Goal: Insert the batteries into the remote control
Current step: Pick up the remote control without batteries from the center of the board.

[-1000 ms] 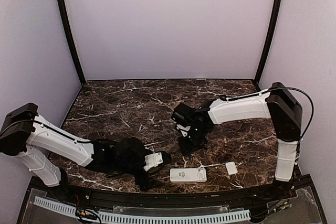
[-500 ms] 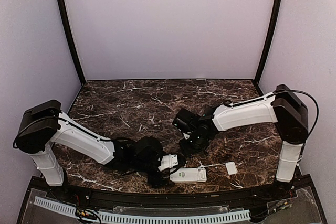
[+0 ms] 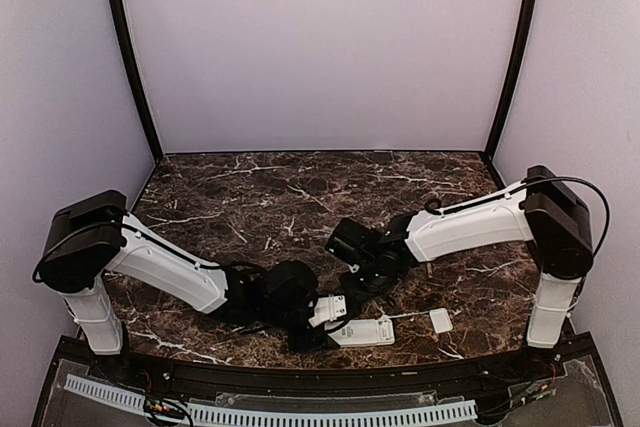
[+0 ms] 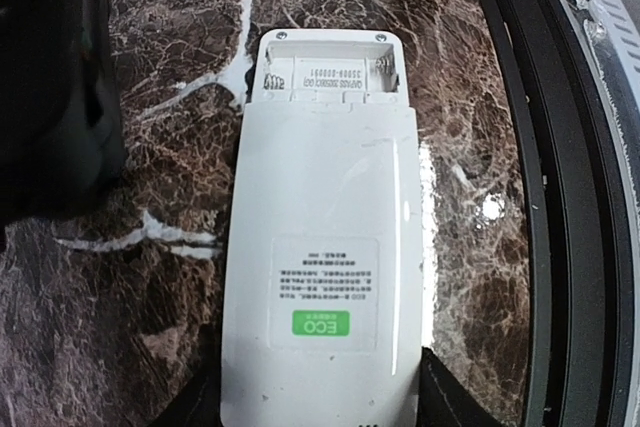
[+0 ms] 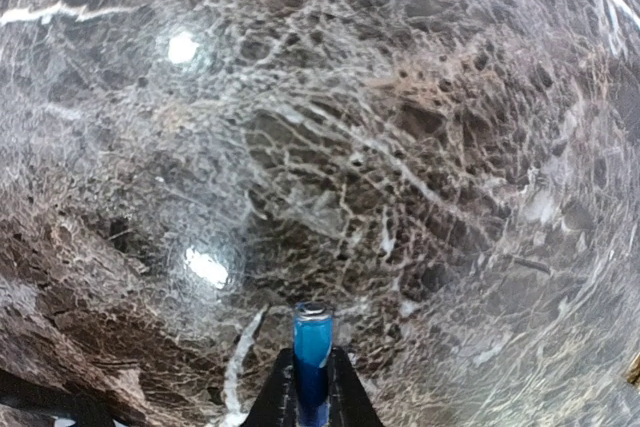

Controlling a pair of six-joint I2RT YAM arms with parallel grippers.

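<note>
The white remote control (image 3: 362, 332) lies back up near the table's front edge. In the left wrist view, the remote control (image 4: 325, 247) shows its green label and an open, empty battery bay (image 4: 330, 69) at its far end. My left gripper (image 4: 320, 392) has a finger against each long side of the near end, and in the top view this gripper (image 3: 335, 326) sits at the remote's left end. My right gripper (image 5: 312, 362) is shut on a blue battery (image 5: 312, 342) above the marble, and from above it (image 3: 362, 267) hangs just beyond the remote. Another battery seems to lie on the marble, right of my right gripper.
A small white cover piece (image 3: 441, 320) lies right of the remote. The black front rail (image 4: 560, 197) runs close along the remote's near side. A dark bulk (image 4: 50, 77), apparently the right arm, stands beside the remote's open end.
My left arm has swung right along the front edge and brought its gripper onto the remote's left end. My right gripper has stayed almost in place with the battery.
</note>
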